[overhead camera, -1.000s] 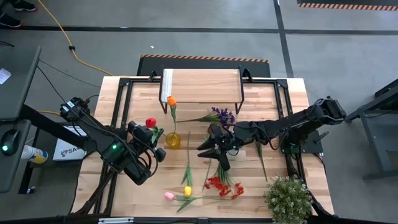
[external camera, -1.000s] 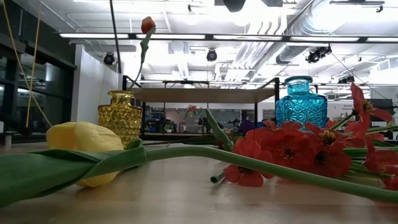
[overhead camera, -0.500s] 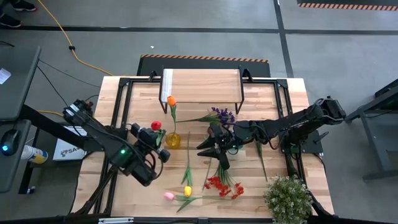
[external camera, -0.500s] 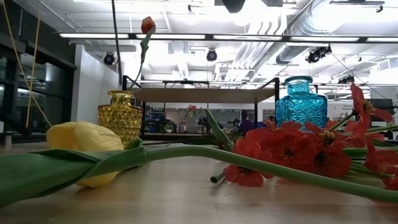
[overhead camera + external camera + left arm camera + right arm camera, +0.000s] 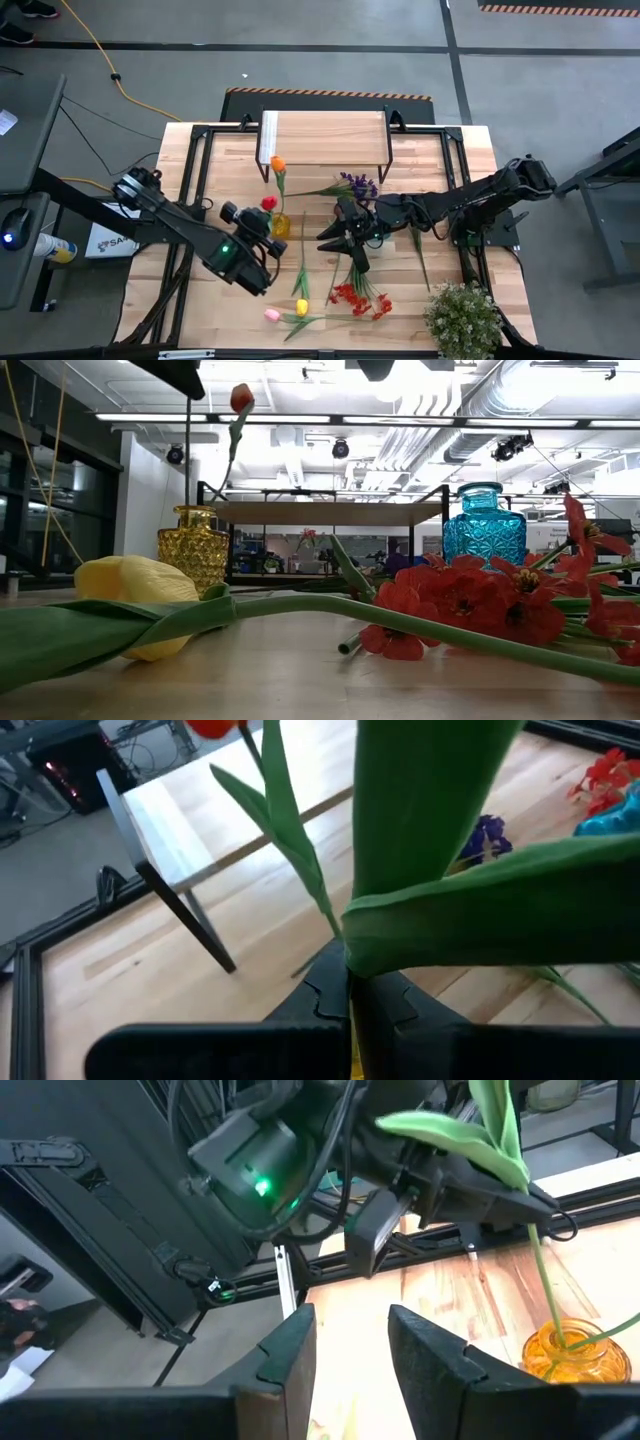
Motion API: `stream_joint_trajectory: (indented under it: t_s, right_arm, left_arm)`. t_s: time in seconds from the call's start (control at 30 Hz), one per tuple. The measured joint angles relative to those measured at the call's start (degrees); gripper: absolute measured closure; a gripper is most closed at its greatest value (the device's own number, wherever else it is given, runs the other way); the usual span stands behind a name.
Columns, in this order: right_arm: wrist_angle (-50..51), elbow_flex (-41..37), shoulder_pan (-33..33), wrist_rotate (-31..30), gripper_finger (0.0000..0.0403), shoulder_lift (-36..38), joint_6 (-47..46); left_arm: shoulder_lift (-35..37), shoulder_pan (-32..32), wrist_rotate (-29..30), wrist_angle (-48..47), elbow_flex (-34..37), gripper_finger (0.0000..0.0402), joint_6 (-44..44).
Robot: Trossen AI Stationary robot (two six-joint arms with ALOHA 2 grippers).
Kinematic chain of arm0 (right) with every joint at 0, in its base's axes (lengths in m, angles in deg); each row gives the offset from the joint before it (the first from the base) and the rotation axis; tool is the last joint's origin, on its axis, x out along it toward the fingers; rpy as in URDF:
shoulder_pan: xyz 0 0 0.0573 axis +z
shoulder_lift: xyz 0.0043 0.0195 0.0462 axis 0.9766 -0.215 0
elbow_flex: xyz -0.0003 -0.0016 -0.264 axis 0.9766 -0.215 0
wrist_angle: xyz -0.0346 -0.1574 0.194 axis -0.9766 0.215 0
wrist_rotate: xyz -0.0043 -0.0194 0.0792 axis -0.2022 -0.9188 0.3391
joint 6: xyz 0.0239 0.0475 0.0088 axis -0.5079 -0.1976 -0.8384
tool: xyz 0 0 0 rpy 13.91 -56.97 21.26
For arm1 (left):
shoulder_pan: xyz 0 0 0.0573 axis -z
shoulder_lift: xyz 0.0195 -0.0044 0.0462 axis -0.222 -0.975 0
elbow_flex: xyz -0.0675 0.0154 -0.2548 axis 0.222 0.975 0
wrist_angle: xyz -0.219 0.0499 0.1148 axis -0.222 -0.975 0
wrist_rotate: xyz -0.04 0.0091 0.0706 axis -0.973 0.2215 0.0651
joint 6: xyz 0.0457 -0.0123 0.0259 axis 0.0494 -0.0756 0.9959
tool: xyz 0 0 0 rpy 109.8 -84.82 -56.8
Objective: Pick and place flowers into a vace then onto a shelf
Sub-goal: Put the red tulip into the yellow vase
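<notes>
My left gripper (image 5: 262,218) is shut on a red tulip (image 5: 268,203) just left of the yellow vase (image 5: 278,226). The vase stands on the table and holds an orange tulip (image 5: 277,162). In the right wrist view the left gripper (image 5: 505,1205) hangs over this vase (image 5: 570,1352). My right gripper (image 5: 328,240) waits open to the vase's right, with nothing between its fingers (image 5: 290,1355). The low view shows a blue vase (image 5: 483,525) standing farther back. More flowers lie loose near the front edge: red sprays (image 5: 360,298), a yellow tulip (image 5: 301,307) and a pink tulip (image 5: 272,315). The shelf (image 5: 325,138) stands at the far edge. My left gripper pinches the red tulip's green stem (image 5: 530,1230) between its two fingers, where the leaves (image 5: 430,840) branch off below the bloom. The fingers come from the table's left, slanting down, across the stem. The stem hangs straight down, its lower end at the yellow vase's mouth (image 5: 190,508).
A purple spray (image 5: 358,185) lies between the shelf and the right gripper. A bushy potted plant (image 5: 463,318) stands at the near right corner. Black frame bars (image 5: 200,160) run along the table's left and right sides.
My left gripper has carried the red tulip toward the table's right edge and down, closing on the yellow vase. Its dark body has come into the top left of the low view. The stem still hangs upright. The right arm has kept still.
</notes>
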Motion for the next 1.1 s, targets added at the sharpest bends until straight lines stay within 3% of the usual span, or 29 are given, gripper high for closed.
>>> stream_joint_trajectory:
  t_s: [0.37,0.67,0.9,1.1]
  right_arm:
    - [0.23,0.0,0.0,0.02,0.0285,0.0,0.0]
    - [0.22,0.0,0.02,1.47,0.0284,0.0,0.0]
    - [0.22,0.0,0.02,1.49,0.0285,0.0,0.0]
    - [0.22,0.0,0.02,1.49,0.0285,0.0,0.0]
  left_arm:
    - [-4.15,-0.02,-1.4,0.55,0.24,0.037,-3.09]
    - [-4.74,0.0,-3.47,6.21,6.22,0.037,-7.05]
    - [-4.76,-0.02,-4.44,6.18,7.43,0.0323,-9.04]
    - [-4.74,-0.02,-4.36,4.94,7.43,0.0311,-8.76]
